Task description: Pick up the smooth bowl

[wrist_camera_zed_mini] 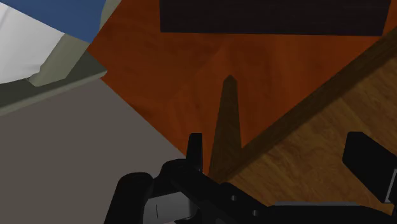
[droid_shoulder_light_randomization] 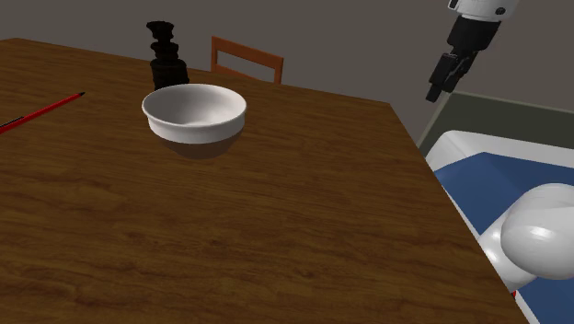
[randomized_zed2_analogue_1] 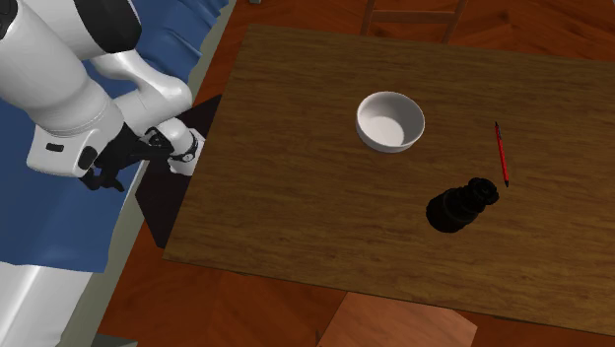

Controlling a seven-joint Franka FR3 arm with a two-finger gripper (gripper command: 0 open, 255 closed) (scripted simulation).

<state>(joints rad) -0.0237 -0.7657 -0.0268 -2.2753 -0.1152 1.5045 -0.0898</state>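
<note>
- The jaws stand spread with nothing between them; they hang out past the edge of the wooden bench (droid_shoulder_light_randomization: 276, 230), above the reddish floor (wrist_camera_zed_mini: 191, 76)
- The white bowl (droid_shoulder_light_randomization: 194, 112) sits upright on the bench, well apart from the jaws and untouched
- A black stacked object (randomized_zed2_analogue_1: 461, 205) and a red pen (randomized_zed2_analogue_1: 502, 153) lie farther from the jaws than the bowl; a wooden chair (droid_shoulder_light_randomization: 246, 61) stands behind the bench
</note>
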